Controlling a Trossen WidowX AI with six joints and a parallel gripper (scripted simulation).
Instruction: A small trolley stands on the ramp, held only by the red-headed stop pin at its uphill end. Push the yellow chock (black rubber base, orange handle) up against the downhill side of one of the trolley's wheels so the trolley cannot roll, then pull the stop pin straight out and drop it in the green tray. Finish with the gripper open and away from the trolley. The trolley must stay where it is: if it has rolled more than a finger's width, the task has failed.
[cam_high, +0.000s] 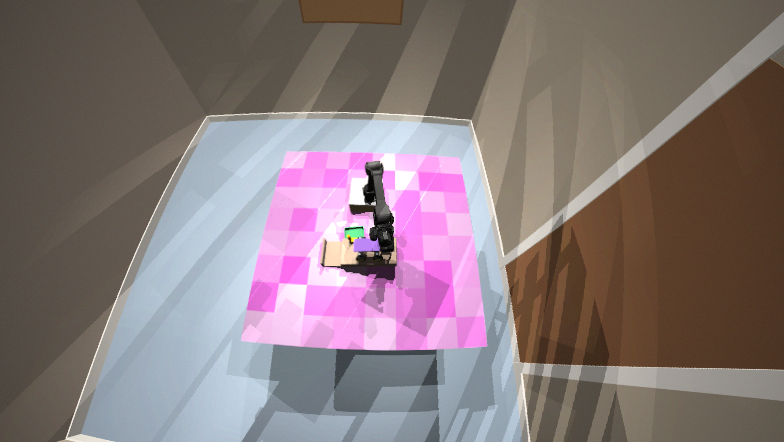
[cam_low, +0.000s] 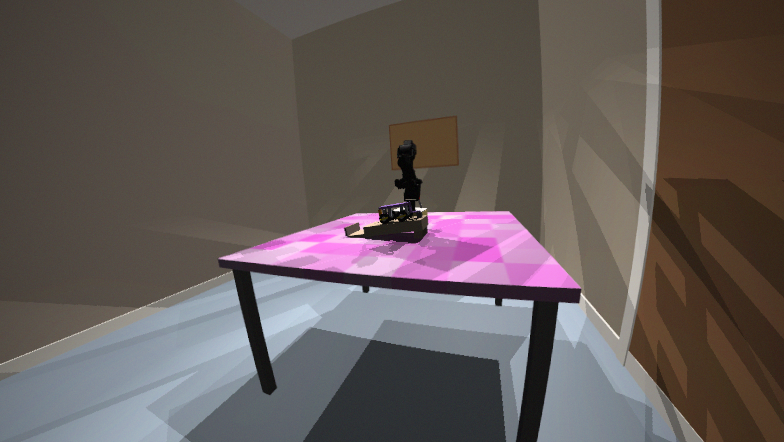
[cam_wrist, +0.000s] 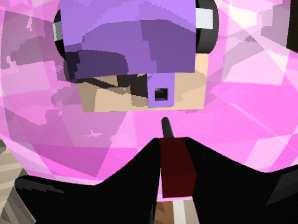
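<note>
My gripper (cam_high: 386, 248) (cam_wrist: 170, 144) is shut on the stop pin's dark red head (cam_wrist: 178, 184). The pin's dark shaft (cam_wrist: 167, 127) points toward the purple lug (cam_wrist: 153, 101) at the trolley's uphill end; its tip is outside the lug's square hole, with a gap between. The purple trolley (cam_high: 365, 244) (cam_low: 402, 205) (cam_wrist: 170, 42) stands on the tan ramp (cam_high: 332, 253) (cam_low: 390, 226) (cam_wrist: 100, 101). The green tray (cam_high: 356, 231) lies behind the ramp. A small yellow patch, probably the chock (cam_high: 350, 237), shows between tray and trolley; its contact with a wheel cannot be told.
A white block (cam_high: 357, 192) stands near the arm's base, behind the tray. The ramp has a raised lip (cam_low: 351, 228) at its downhill end. The arm reaches over the ramp's uphill end on the pink checkered table (cam_high: 340, 323) (cam_low: 307, 266).
</note>
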